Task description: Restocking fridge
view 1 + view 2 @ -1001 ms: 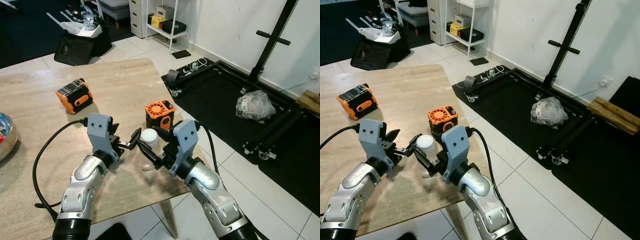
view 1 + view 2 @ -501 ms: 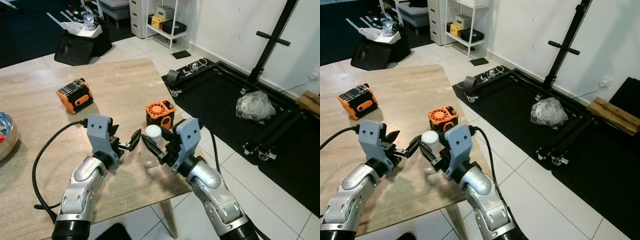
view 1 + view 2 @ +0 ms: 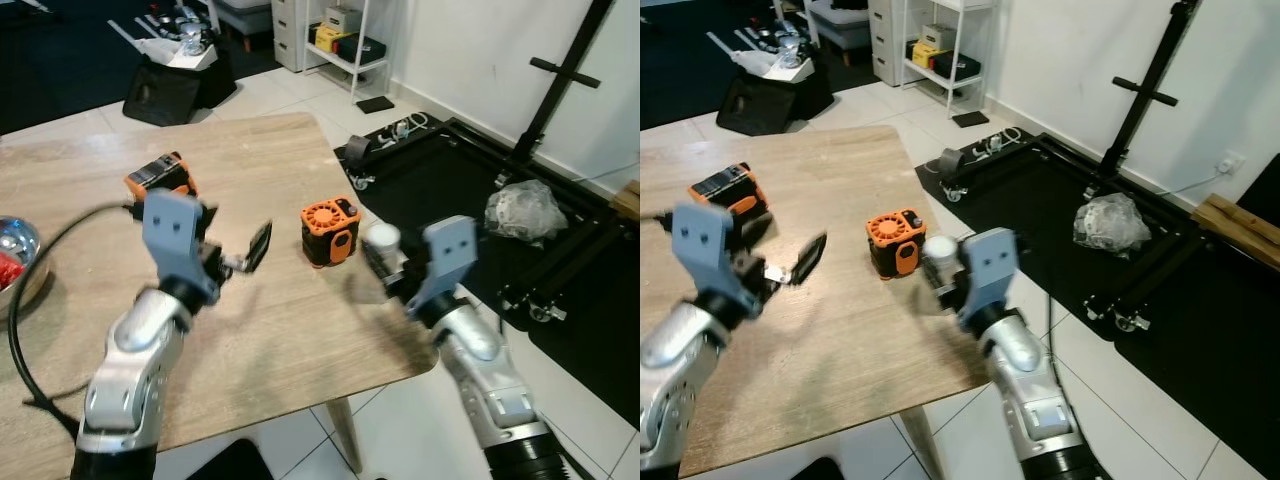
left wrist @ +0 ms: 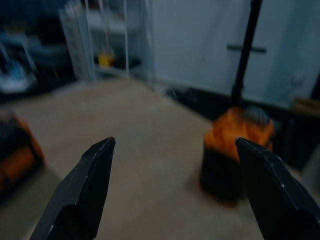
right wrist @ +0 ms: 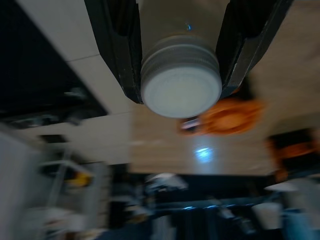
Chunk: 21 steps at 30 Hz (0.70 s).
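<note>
Beside the orange-and-black battery block (image 3: 329, 229), a lift underway.
Right claw (image 3: 385, 258) pinches the white-capped clear bottle (image 5: 180, 82); left claw (image 4: 175, 185) spread. Keep the squeeze firm, bottle upright, clearing the pale wooden tabletop (image 3: 270, 330).

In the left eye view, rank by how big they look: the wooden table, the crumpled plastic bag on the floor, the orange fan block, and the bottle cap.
1. Wooden table
2. Plastic bag; it lies farther off, so it may really be bigger than it looks
3. Orange fan block, only slightly smaller in the picture
4. Bottle cap, on the bottle held in the right gripper
</note>
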Available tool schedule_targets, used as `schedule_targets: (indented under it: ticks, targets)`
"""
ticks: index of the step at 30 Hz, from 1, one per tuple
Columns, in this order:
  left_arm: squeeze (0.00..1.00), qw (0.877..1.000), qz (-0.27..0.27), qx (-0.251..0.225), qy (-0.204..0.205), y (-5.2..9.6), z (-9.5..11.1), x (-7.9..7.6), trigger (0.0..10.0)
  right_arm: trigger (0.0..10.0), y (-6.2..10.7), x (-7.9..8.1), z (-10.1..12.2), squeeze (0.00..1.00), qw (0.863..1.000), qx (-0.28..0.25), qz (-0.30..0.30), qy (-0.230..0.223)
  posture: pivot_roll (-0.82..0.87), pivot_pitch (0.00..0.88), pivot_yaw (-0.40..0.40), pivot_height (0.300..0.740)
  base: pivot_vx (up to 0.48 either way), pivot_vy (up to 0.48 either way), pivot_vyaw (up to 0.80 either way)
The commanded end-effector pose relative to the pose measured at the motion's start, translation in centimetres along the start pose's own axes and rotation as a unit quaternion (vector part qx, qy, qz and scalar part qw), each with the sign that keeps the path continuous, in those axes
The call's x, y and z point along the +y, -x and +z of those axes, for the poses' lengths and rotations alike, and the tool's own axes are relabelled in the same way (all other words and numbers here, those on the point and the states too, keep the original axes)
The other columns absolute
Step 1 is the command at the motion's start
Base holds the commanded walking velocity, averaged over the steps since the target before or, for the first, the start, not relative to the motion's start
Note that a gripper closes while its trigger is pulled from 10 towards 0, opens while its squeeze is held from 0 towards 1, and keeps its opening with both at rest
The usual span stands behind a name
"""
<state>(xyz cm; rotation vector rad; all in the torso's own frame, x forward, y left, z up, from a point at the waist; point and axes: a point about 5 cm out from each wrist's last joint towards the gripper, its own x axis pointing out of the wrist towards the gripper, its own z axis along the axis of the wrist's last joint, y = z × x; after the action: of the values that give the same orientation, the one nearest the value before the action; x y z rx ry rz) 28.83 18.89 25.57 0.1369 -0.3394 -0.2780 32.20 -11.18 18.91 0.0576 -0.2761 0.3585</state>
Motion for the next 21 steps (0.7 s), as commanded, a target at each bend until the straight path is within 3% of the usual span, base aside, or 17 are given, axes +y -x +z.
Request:
schedule_targets:
  ticks: [1,4,7,8,10,12,13,15,21]
  targets:
    - [0.00,1.000,0.001,0.009,-0.011,-0.1,0.1,-0.1,10.0,10.0,-0.2,-1.6,1.8,0.00,0.999,-0.036,-0.037,0.009,-0.02,0.142,-0.052,0.740,0.000,0.000,0.00]
    - [0.00,0.999,-0.012,0.037,0.001,-0.3,-1.1,-2.5,10.0,10.0,0.5,-5.5,1.8,0.00,0.993,-0.022,-0.105,0.057,-0.04,0.135,-0.041,0.740,0.000,0.000,0.00]
    - [0.00,0.999,-0.015,0.042,0.006,-0.2,-1.5,-3.2,10.0,10.0,0.8,-6.3,1.5,0.00,0.990,-0.013,-0.117,0.071,-0.04,0.135,-0.041,0.740,0.000,0.000,0.00]
    - [0.00,0.999,-0.009,0.052,0.007,-0.1,-2.1,-4.0,10.0,10.0,1.5,-7.1,0.6,0.00,0.988,0.008,-0.130,0.081,-0.05,0.125,-0.029,0.740,0.000,0.000,0.00]
    - [0.00,0.999,-0.009,0.052,0.007,-0.1,-2.1,-4.0,10.0,10.0,1.5,-7.1,0.6,0.00,0.988,0.008,-0.130,0.081,-0.05,0.125,-0.029,0.740,0.000,0.000,0.00]
    - [0.00,0.997,-0.003,0.080,0.008,0.6,-4.0,-6.6,10.0,10.0,4.3,-9.3,-2.5,0.00,0.975,0.069,-0.188,0.100,-0.05,0.107,-0.018,0.740,0.000,0.000,0.00]
    - [0.00,0.997,-0.003,0.080,0.008,0.6,-4.0,-6.6,10.0,10.0,4.3,-9.3,-2.5,0.00,0.975,0.069,-0.188,0.100,-0.05,0.107,-0.018,0.740,0.000,0.000,0.00]
    - [0.00,0.996,0.006,0.084,-0.002,1.1,-4.7,-8.1,10.0,10.0,6.5,-10.5,-4.3,0.00,0.962,0.102,-0.230,0.106,-0.05,0.104,-0.014,0.740,0.000,0.000,0.00]
    - [0.00,0.994,0.051,0.091,0.002,1.3,-5.1,-7.9,10.0,10.0,6.9,-9.2,-5.3,0.00,0.972,0.105,-0.193,0.087,-0.06,0.095,-0.003,0.740,0.000,0.000,0.00]
